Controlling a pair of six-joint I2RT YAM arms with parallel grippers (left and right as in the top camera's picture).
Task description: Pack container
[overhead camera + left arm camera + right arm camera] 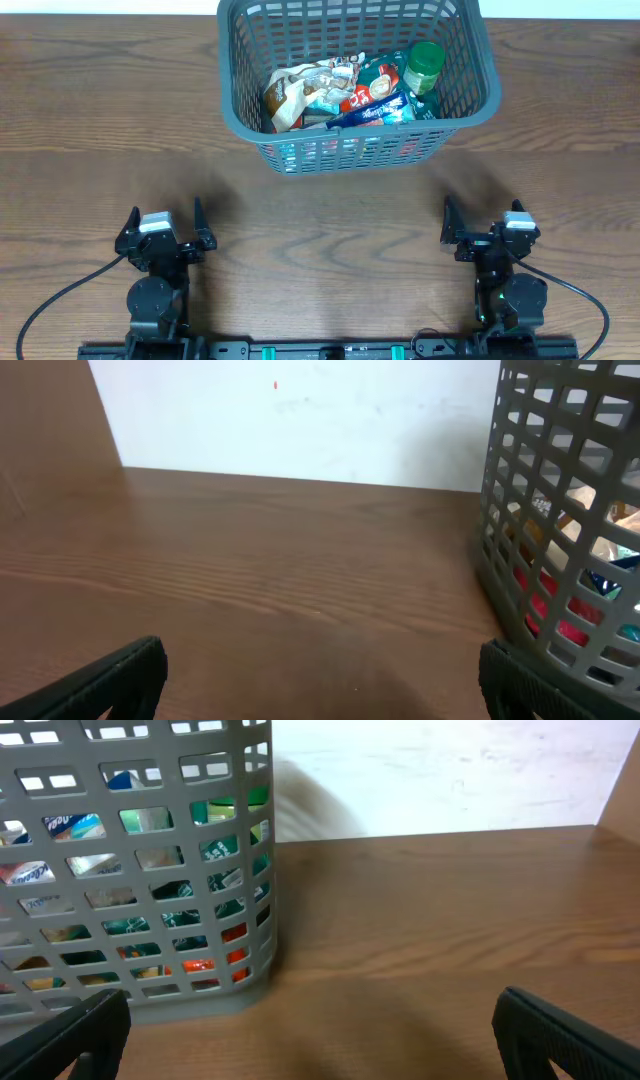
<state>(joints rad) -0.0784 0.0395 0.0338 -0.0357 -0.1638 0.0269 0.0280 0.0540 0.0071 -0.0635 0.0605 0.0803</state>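
Where everything rests, bench (100, 100): brown wood grain under the container and both arms; its far edge meets a white wall in the wrist views.
Container (340, 150): dark grey lattice basket on the bench at the far side, midway between the arms. Its far rim is cut off by the top of the overhead view.
Contents: crumpled packets (330, 95) are heaped inside the container, with a blue packet (375, 112) along its near wall and a green-lidded jar (424, 62) toward its right wall. Labels are too small to read, and through the slots only scraps of colour show.
Left claw (165, 222): near side of the container, well apart, spread wide and empty. Only its fingertips (120, 675) enter the wrist view, at the bottom corners.
Right claw (484, 225): near side of the container, well apart, likewise wide and empty, with its tips cropped.
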